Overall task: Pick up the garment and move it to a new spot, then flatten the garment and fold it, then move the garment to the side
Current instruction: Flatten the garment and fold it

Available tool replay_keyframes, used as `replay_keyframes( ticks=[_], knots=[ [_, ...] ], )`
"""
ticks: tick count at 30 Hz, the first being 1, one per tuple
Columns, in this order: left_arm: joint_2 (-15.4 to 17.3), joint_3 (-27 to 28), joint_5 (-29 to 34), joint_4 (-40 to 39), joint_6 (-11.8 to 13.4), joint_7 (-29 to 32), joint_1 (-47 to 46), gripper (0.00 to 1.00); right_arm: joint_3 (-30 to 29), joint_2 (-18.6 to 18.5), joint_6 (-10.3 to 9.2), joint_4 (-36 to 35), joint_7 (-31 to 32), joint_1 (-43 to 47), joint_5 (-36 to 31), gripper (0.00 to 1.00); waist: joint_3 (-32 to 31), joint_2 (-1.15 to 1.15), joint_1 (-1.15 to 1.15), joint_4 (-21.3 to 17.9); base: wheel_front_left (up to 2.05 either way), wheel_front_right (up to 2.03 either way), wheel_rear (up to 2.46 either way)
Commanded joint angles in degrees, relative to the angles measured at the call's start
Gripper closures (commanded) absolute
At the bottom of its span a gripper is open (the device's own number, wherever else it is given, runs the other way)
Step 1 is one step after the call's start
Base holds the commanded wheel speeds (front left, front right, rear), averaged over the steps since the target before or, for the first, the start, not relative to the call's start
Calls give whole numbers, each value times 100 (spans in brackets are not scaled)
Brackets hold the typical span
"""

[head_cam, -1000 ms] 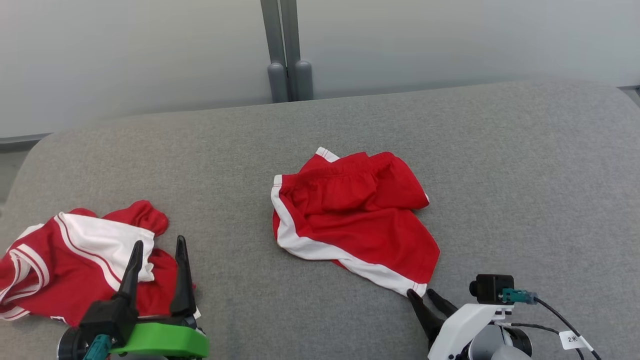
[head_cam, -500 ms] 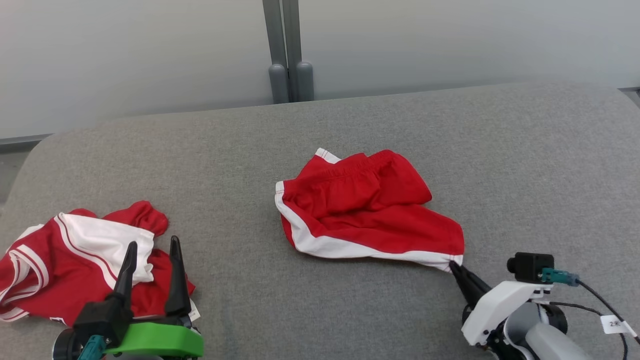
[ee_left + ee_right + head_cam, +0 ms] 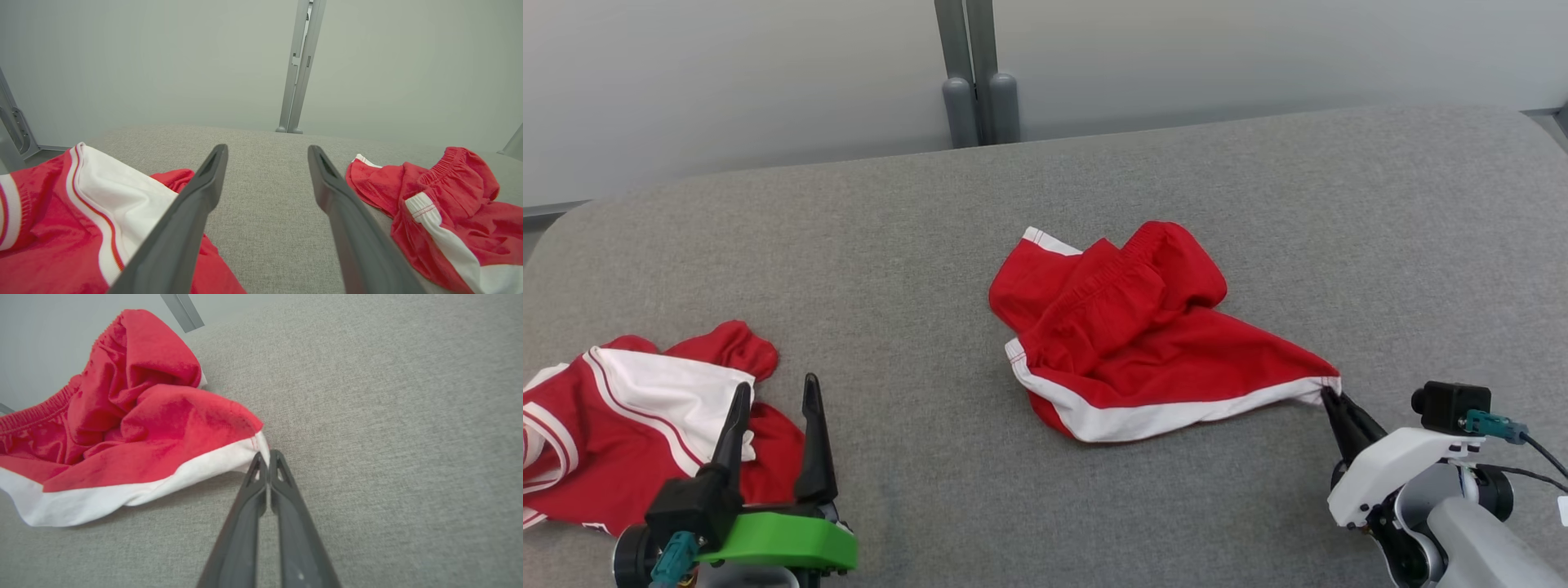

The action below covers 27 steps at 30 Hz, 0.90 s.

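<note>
The garment (image 3: 1143, 335) is a pair of red shorts with white trim, lying crumpled at the middle of the grey cushion (image 3: 1045, 204). My right gripper (image 3: 1331, 398) is shut on the white-trimmed corner at the garment's right end, which is stretched out toward it. The right wrist view has the same garment (image 3: 135, 416) with my right gripper (image 3: 265, 457) pinching its white hem corner. My left gripper (image 3: 772, 392) stands open at the lower left, nothing between its fingers. The left wrist view has the garment (image 3: 441, 212) off to the right of my open left gripper (image 3: 267, 151).
A second red and white garment (image 3: 645, 416) lies bunched at the cushion's left, partly under my left gripper; it is also in the left wrist view (image 3: 73, 212). A grey post (image 3: 970, 73) stands against the pale wall behind. Bare cushion spreads at the far right.
My right gripper closed on the garment's hem corner and pulled it rightward, stretching the shorts out. The head camera shifted slightly. The left gripper stayed open in place.
</note>
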Motion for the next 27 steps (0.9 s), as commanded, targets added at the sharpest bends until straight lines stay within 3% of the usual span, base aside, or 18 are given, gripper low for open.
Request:
replay_keyframes(
  ticks=[1,8,15,22,27],
  knots=[
    [7,40,16,24,-27,-19,-76,0,-25,16,0,54,-61,-63,-32,0,8,0,0,-12,0,0,0],
    [6,85,28,36,14,-19,-75,0,-256,-16,0,-179,-355,136,-109,0,-109,0,0,-34,0,0,0],
    [7,128,81,-63,9,-19,13,0,-538,105,1,-1116,-540,387,-554,0,-242,0,0,-91,0,0,0],
    [7,13,-91,-161,88,-17,157,0,-1407,659,0,-2236,-542,931,-1475,0,-342,0,0,-89,0,0,0],
    [8,-203,-248,-96,152,-12,238,0,-1576,901,1,-2521,-543,1341,-1871,0,-366,0,0,-72,0,0,0]
  ],
)
